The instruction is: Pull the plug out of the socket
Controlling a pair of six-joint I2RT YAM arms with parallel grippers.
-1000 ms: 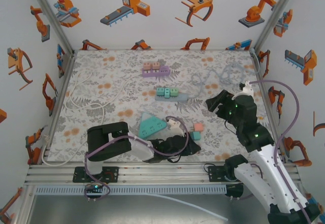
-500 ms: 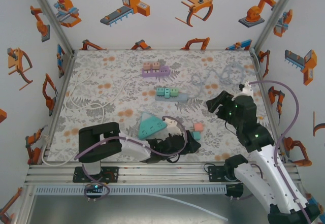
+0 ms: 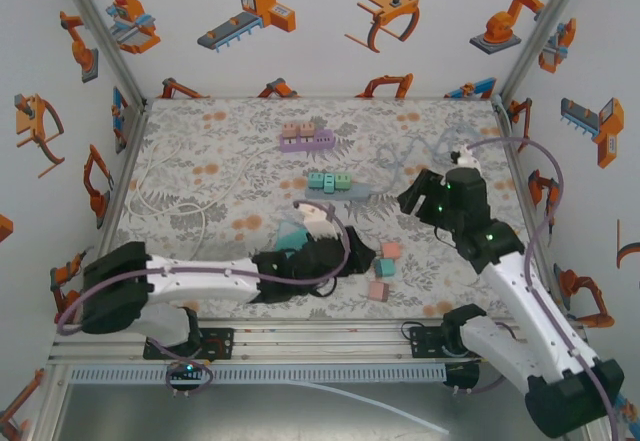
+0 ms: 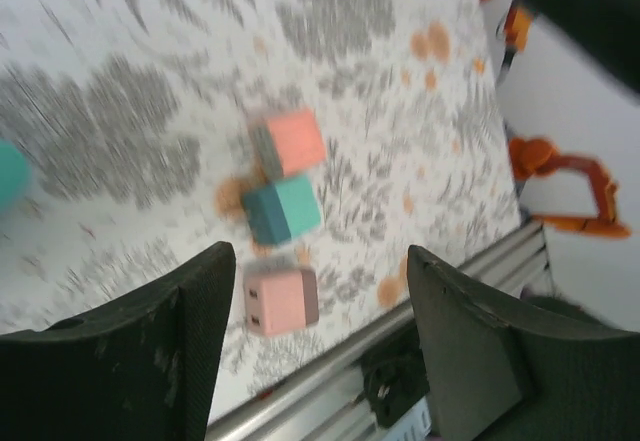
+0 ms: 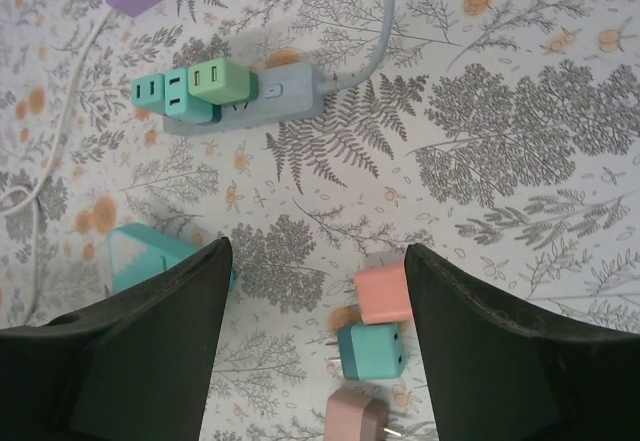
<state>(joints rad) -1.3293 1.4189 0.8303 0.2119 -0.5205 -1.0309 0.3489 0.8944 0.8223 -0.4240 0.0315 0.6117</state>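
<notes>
A grey-blue power strip lies flat with two teal plugs and a green plug seated in it; it lies mid-table in the top view as the power strip. My right gripper hovers open above the mat, to the right of the strip, holding nothing. It is the right gripper in the top view. My left gripper is open and empty over three loose plugs: salmon, teal, pink. Its arm stretches low across the front, ending at the left gripper.
A purple strip with plugs lies at the back. A teal triangular socket block sits left of the loose plugs, partly under my left arm. A white cable loops at the left. The metal front rail is close below.
My left arm has unfolded and reached forward and slightly left, its gripper now by the loose plugs. My right gripper has sunk slightly toward the back.
</notes>
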